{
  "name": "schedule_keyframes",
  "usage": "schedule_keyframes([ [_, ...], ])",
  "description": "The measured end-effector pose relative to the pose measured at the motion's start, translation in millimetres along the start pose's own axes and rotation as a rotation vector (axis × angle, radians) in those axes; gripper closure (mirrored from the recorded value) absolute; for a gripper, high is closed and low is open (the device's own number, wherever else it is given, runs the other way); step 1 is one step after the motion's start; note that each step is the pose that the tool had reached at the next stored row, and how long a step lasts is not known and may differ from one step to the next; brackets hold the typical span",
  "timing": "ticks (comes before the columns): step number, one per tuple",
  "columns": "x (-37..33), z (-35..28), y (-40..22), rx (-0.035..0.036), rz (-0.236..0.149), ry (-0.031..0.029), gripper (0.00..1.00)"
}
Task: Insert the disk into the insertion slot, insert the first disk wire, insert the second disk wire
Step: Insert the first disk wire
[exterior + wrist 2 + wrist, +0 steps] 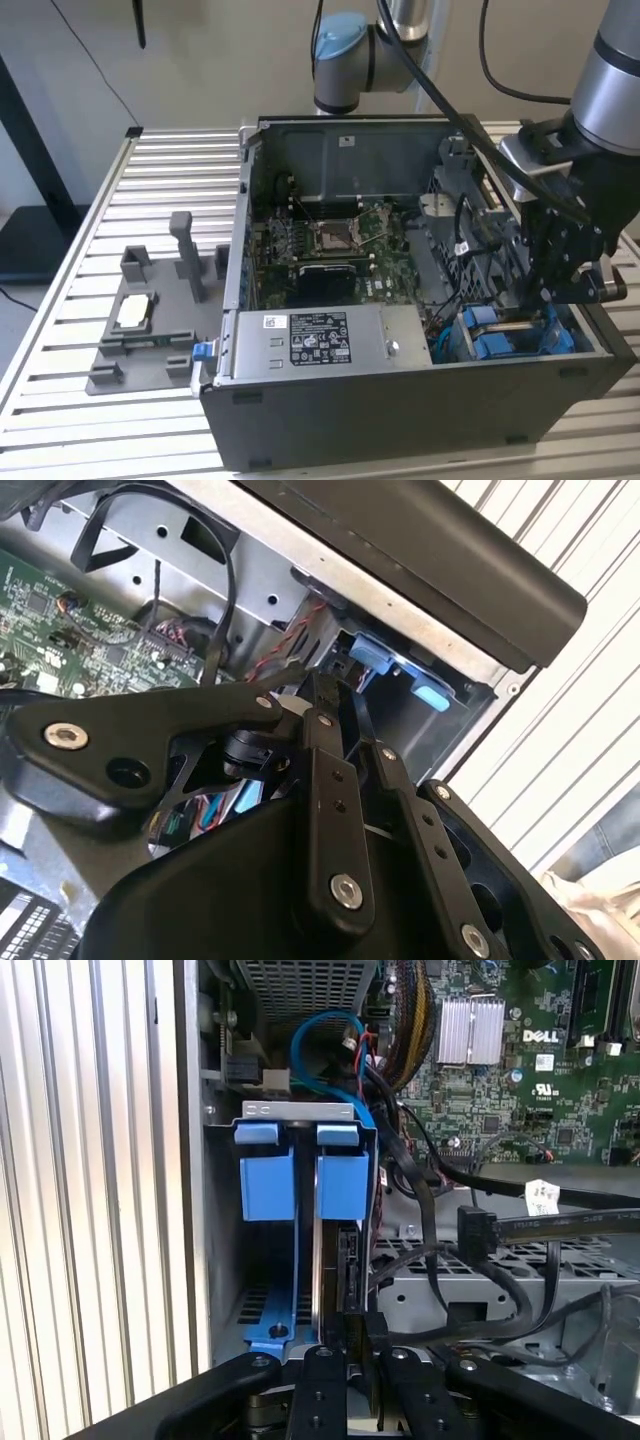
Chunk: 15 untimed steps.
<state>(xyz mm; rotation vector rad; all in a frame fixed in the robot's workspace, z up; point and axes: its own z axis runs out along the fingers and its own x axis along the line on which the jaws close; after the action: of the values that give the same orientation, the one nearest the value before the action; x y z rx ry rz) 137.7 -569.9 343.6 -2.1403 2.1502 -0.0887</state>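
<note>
**A:** Where is the gripper (347, 1338)?

**B:** In the lower right of the exterior view, down inside the black computer case (400, 420). In the first wrist view its fingers sit narrow. As far as I can judge, they are pinched on a disk wire's black connector, beside the disk (335, 1260).

**A:** And the disk itself?

**B:** It stands on edge in the insertion slot (520, 330), with most of its length already inside the grey cage, just beside the blue clips (343, 1185). The neighbouring bay (268, 1260) holds no drive.

**A:** So plugging in a disk wire is the step in hand. How is that done well?

**B:** My judgement is to press straight into the disk's socket with no tilt, so the connector doesn't bind against the socket wall. Stop when it meets firm resistance; don't force it.

**A:** Is there anything close by to mind?

**B:** The black cables (430, 1260) loop just beside the cage, and a flat black connector (477, 1230) hangs near the disk. Either could snag a finger, so hold the wrist square over the bay.

**A:** And farther off?

**B:** The motherboard (335, 240) lies beyond, in the middle of the exterior view. The power-supply box (310, 340) runs along the case's near wall. The grey stand (150, 310) sits well apart on the slatted table (170, 170), at the exterior view's left.
</note>
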Motion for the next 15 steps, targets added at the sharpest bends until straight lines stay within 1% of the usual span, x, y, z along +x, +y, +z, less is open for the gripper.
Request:
schedule_keyframes([
  [2,0.0,1.0,0.8,0.0032,0.000,0.0008,0.81],
  [3,0.0,1.7,1.2,0.0073,0.000,0.0009,0.81],
  [6,0.0,3.6,2.4,0.0232,-0.001,0.0010,0.81],
  [7,-0.1,4.2,2.9,0.0272,-0.001,0.0010,0.81],
  [8,-0.1,4.6,3.5,0.0291,-0.001,0.0009,0.81],
  [11,-0.1,5.6,5.7,0.0292,-0.001,-0.0009,0.81],
  [14,-0.2,5.5,7.6,0.0303,-0.001,0.0007,0.81],
  [15,-0.2,6.6,8.0,0.0317,-0.001,0.0007,0.81],
])
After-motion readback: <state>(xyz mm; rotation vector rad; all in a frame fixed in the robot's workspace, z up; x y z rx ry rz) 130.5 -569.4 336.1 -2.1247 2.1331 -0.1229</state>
